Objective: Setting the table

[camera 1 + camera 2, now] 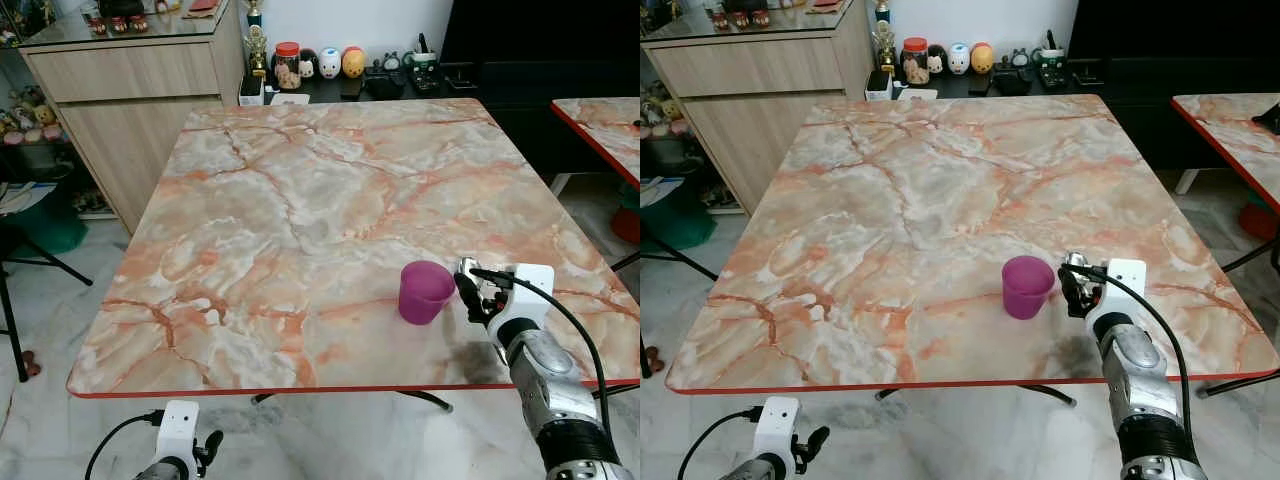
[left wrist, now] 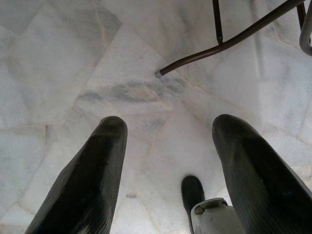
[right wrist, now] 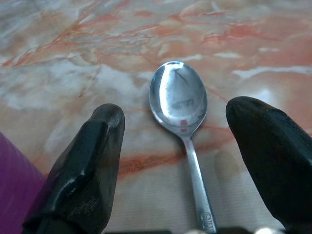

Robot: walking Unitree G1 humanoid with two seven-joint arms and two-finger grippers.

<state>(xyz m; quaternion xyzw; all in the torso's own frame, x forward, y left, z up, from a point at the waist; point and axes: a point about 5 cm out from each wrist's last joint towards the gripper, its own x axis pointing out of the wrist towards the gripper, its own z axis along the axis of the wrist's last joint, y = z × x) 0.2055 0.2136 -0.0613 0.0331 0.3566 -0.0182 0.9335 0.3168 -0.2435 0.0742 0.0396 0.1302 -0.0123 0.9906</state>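
Standing here, the setting looks barely begun. On the marble-patterned counter (image 1: 300, 200) there is a purple cup (image 1: 425, 291) upright near the front edge, and just beside it, on the robot's right, the right claw (image 1: 470, 285) hovers low over the surface. The right wrist view shows a metal spoon (image 3: 181, 109) lying flat on the counter, bowl up, handle running back toward the wrist, right between the two black fingers (image 3: 87, 161). Those fingers are spread wide on either side of the spoon and touch neither it nor the cup, whose purple wall sits just outside one finger. So I would judge a cup and a spoon are now down at one place, with the spoon free of the claw; no plate, fork or other place is laid that I can see, so most of the job seems left.

The left claw (image 2: 170, 161) hangs idle below the counter's edge, fingers apart, pointing at the pale tiled floor (image 2: 73, 58).

From the head views the spoon itself is mostly hidden behind the right claw and its white mount, and its handle end is cut off in the wrist view. The items on the dark shelf behind the counter include a red-lidded jar and several round figurines.
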